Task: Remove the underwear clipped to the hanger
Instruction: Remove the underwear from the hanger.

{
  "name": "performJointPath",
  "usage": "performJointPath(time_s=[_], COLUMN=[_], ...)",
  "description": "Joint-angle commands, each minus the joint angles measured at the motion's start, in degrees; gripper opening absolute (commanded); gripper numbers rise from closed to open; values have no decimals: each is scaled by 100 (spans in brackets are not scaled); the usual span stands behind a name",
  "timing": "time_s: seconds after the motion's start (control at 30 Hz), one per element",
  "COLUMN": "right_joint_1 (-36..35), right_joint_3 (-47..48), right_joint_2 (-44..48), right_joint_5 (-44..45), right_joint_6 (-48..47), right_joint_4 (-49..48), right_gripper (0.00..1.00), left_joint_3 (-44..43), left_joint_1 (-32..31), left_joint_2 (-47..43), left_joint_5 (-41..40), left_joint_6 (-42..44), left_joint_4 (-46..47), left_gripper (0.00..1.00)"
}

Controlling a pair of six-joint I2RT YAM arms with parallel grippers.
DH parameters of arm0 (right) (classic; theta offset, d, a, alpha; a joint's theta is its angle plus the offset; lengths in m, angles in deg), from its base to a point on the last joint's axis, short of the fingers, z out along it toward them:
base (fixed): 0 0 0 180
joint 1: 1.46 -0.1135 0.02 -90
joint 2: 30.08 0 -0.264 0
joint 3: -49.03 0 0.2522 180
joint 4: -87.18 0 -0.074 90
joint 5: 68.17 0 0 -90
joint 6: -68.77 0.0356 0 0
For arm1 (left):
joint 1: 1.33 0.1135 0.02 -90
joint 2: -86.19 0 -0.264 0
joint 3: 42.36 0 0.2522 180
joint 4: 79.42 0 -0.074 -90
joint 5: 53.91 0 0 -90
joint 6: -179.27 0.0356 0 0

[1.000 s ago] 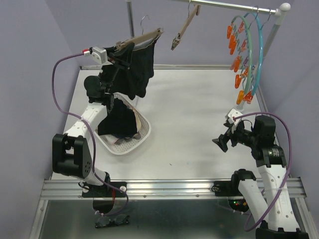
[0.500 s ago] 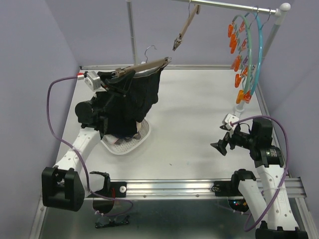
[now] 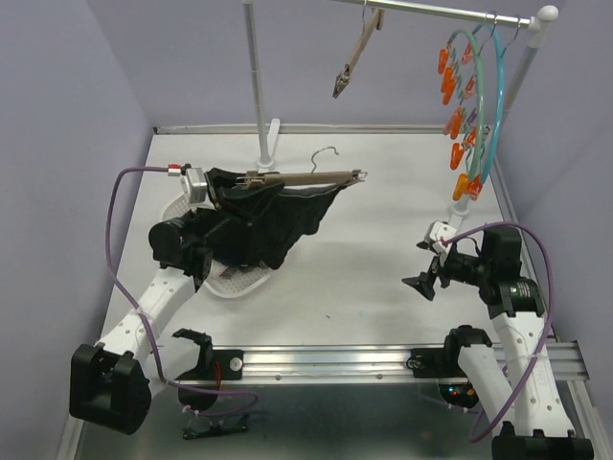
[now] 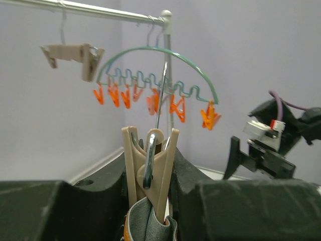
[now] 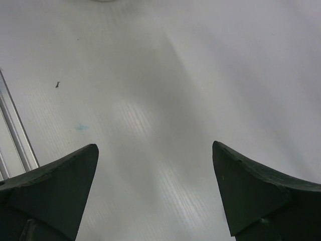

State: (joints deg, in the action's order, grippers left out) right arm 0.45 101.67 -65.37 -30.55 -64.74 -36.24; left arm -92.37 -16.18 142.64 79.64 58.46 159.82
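My left gripper (image 3: 230,188) is shut on the left end of a tan clip hanger (image 3: 305,177), holding it level and high over the table. Black boxer shorts (image 3: 278,216) hang from its clips and drape toward a white basket (image 3: 235,282). In the left wrist view the tan clip (image 4: 150,170) stands between my fingers (image 4: 210,201) with a grey waistband (image 4: 145,223) pinched in it. My right gripper (image 3: 426,278) is open and empty above the bare table (image 5: 165,100), well right of the hanger. Other garments lie dark in the basket, mostly hidden.
A steel rail (image 3: 450,11) at the back carries an empty tan clip hanger (image 3: 352,59) and a teal round hanger with orange pegs (image 3: 465,105). The rail's left post (image 3: 259,86) stands just behind the shorts. Side walls enclose the table.
My left arm has carried the hanger with the black shorts toward the front and slightly down, from high at the back left to level and still high over the table. The right arm barely moved.
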Motion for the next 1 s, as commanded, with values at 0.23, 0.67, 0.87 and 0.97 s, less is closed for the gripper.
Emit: performJointPath(time_s=[0.23, 0.67, 0.87, 0.97], right_joint_1=[28, 37, 37, 37], right_joint_3=[1613, 2345, 1712, 1615], right_joint_2=[-356, -540, -514, -488], right_joint_5=[-782, -1125, -1521, -1460], right_joint_6=[-1202, -1635, -1705, -1661], right_joint_4=[1294, 2230, 2160, 2037], right_gripper=[100, 100, 100, 100], left_joint_3=[4, 294, 347, 329], left_joint_1=[-1423, -2259, -2285, -2303], left_joint_2=[288, 552, 517, 543], left_joint_5=[58, -48, 39, 171], left_joint_6=[242, 365, 400, 382], left_joint_4=[57, -57, -66, -66], left_gripper=[0, 0, 0, 0])
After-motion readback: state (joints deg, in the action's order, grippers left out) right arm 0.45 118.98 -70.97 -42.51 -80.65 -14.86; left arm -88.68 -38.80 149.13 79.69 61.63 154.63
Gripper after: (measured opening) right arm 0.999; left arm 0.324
